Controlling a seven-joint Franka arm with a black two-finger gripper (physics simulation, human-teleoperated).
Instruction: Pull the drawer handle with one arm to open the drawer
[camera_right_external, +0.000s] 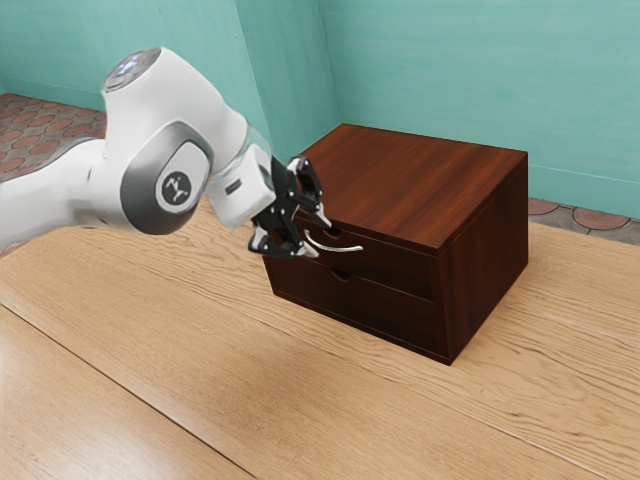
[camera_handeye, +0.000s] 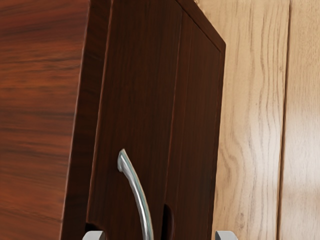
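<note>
Evidently lined up for a pull, the tool (camera_right_external: 313, 232) straddles the handle (camera_right_external: 337, 245), its fingers spread either side without pinching it; the drawer (camera_right_external: 390, 262) looks shut.

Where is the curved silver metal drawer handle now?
The curved silver metal handle sits on the upper drawer front of the dark brown wooden cabinet, toward the exterior view's left, beside the black two-finger gripper.

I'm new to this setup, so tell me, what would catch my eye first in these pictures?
The dark wooden cabinet with two drawers, standing on the pale wooden table. Next, the white arm reaching in from the exterior view's left, its black jaws open by the silver handle of the upper drawer.
</note>
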